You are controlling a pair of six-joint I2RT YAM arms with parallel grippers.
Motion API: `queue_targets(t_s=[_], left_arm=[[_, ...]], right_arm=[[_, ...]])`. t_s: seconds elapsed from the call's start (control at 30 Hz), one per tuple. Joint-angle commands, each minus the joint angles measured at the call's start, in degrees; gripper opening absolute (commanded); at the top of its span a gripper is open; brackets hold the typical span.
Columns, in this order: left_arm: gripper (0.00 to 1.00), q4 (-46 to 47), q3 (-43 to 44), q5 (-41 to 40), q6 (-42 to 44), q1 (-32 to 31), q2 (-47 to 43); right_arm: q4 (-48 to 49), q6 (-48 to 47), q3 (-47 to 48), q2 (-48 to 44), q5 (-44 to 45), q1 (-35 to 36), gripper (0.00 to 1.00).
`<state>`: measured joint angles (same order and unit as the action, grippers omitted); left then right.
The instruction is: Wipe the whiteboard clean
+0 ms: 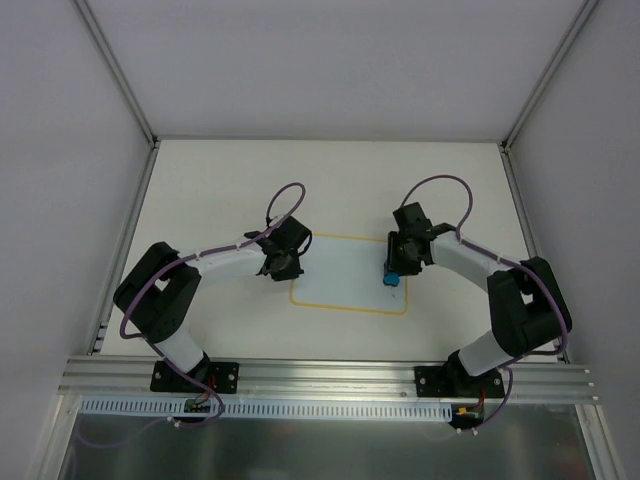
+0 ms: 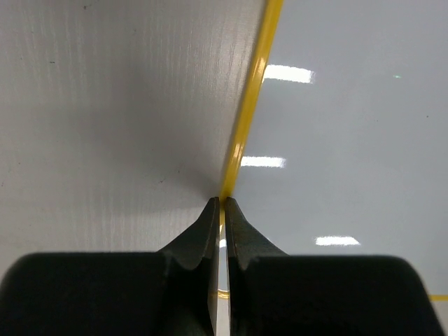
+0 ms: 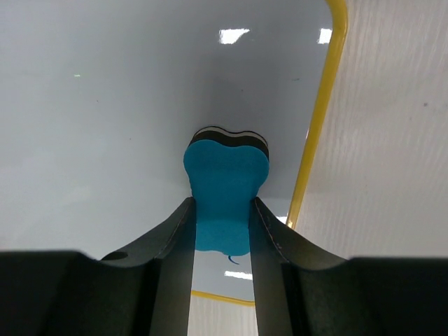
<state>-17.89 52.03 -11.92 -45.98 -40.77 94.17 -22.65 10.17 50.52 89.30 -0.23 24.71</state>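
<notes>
The whiteboard (image 1: 345,280) lies flat mid-table, white with a thin yellow border (image 2: 246,119). My right gripper (image 1: 394,268) is shut on a blue eraser (image 3: 225,178) and presses its dark underside onto the whiteboard (image 3: 105,105) near the right edge. A small blue marker stroke (image 3: 231,260) shows on the board just in front of the eraser, between my right gripper's (image 3: 222,204) fingers. My left gripper (image 2: 222,204) is shut with nothing in it, and its tips rest on the board's left border; in the top view this left gripper (image 1: 283,265) sits at the board's left edge.
The cream tabletop (image 1: 220,190) surrounds the board, with grey walls on three sides. An aluminium rail (image 1: 330,375) runs along the near edge, carrying both arm bases. Purple cables (image 1: 290,195) loop above each wrist.
</notes>
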Motion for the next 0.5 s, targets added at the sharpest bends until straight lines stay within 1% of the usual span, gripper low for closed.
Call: queue_targets(t_s=[0.0, 0.17, 0.27, 0.37, 0.47], left_arm=[[0.0, -6.98, -3.25, 0.15, -0.52, 0.52, 4.97], [0.0, -7.07, -3.16, 0.15, -0.61, 0.61, 4.97], [0.0, -7.16, -3.43, -0.03, -0.69, 0.61, 4.62], [0.0, -7.16, -3.51, -0.03, -0.78, 0.61, 4.44], [0.0, -7.16, -3.51, -0.03, -0.69, 0.61, 4.44]], right_arm=[[-10.39, 1.07, -4.9, -1.58, 3.12, 2.79, 0.0], [-12.15, 4.15, -7.45, -3.25, 4.45, 9.38, 0.0], [-12.24, 6.25, -8.68, -4.04, 4.71, 11.67, 0.0], [-12.41, 7.05, -9.39, -5.1, 5.5, 12.47, 0.0], [-12.41, 6.0, -7.81, -3.52, 5.5, 12.47, 0.0]])
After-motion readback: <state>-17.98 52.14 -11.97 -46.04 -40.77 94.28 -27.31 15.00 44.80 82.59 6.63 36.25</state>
